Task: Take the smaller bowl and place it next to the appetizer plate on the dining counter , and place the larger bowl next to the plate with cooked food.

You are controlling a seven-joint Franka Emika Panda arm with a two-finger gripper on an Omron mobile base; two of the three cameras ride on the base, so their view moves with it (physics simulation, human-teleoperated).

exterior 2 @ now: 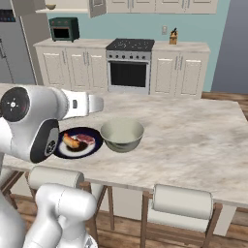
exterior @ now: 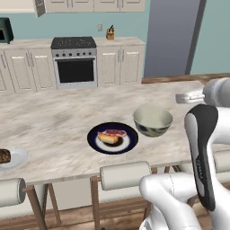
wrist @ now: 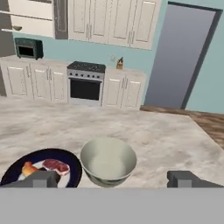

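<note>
The larger bowl [exterior: 152, 120] [exterior 2: 122, 134] [wrist: 108, 161], grey-green with a pale inside, stands upright on the dining counter [exterior: 54, 121] [exterior 2: 193, 131]. Just to its left lies the plate with cooked food [exterior: 112, 138] [exterior 2: 77, 142] [wrist: 43, 168], dark with orange and red pieces. The appetizer plate [exterior: 10, 158] sits at the counter's near left edge. My gripper [wrist: 113, 180] is open and holds nothing, hovering on the near side of the larger bowl, apart from it. A tiny tan bowl shape [exterior 2: 51, 7] [wrist: 16, 28] rests on an open wall-cabinet shelf, too small to identify as the smaller bowl.
Padded stools [exterior: 125, 174] [exterior 2: 181, 203] line the counter's near edge. A stove [exterior: 74, 63] [exterior 2: 130, 65], a knife block [exterior: 110, 33] and a green toaster oven [exterior 2: 64, 28] stand along the back wall. My own arm [exterior: 202, 148] rises at the counter's near side.
</note>
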